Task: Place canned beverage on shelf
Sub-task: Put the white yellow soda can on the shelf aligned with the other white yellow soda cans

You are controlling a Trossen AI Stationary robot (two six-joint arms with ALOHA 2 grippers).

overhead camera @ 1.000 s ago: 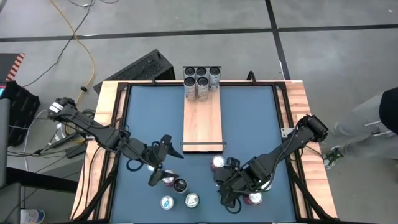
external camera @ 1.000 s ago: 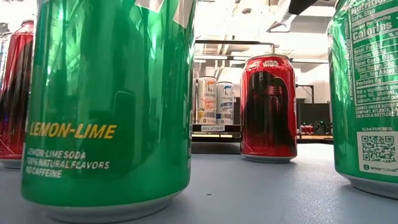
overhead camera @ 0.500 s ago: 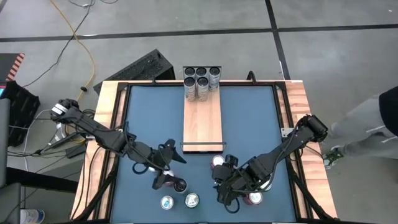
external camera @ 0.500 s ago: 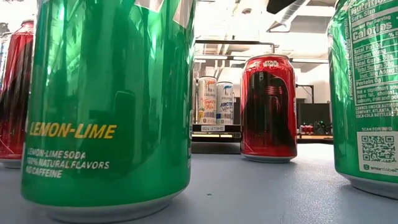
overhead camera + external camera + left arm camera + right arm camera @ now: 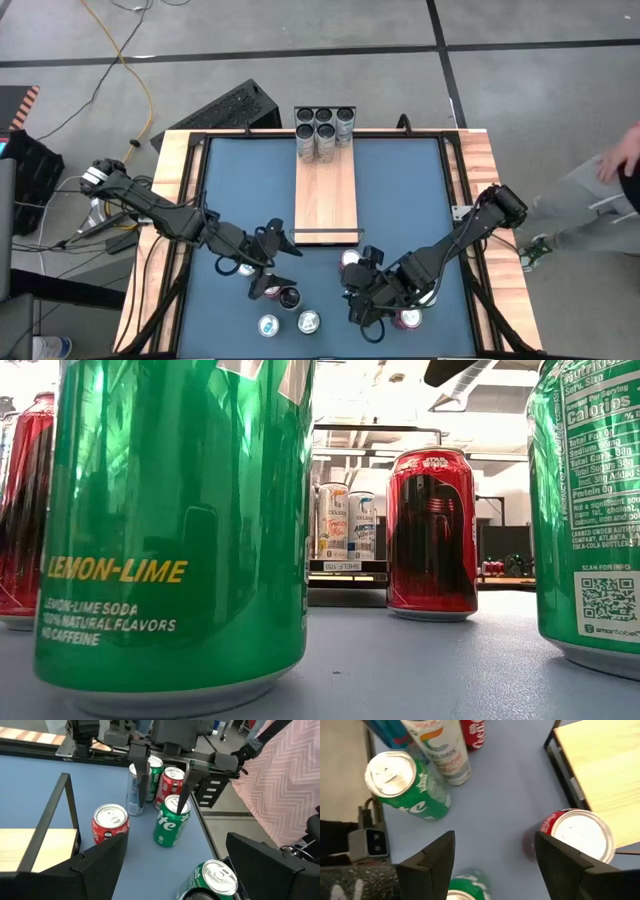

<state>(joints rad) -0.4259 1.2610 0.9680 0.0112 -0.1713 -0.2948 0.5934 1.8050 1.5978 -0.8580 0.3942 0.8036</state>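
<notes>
The shelf [image 5: 325, 195] is a pale wood plank in the table's middle, with several cans [image 5: 325, 127] standing at its far end. A red can [image 5: 349, 262] stands upright on the blue table by the shelf's near rail; it also shows in the left wrist view [image 5: 110, 822]. My left gripper [image 5: 275, 262] is open and empty, left of that can, with nothing between its fingers [image 5: 100, 865]. My right gripper [image 5: 360, 295] is open and hangs over a green can [image 5: 169, 822]. That can's top shows between its fingers in the right wrist view [image 5: 465, 887]. I see no touch.
Several more cans stand near the table's front edge: a cluster [image 5: 288, 310] below my left gripper, and a red one [image 5: 410, 318] by my right arm. Big green cans [image 5: 170, 520] fill the low view. A person's arm [image 5: 625, 160] shows right of the table.
My left gripper has barely moved, still open. My right gripper has shifted a little to the left. The person at the right has moved.
</notes>
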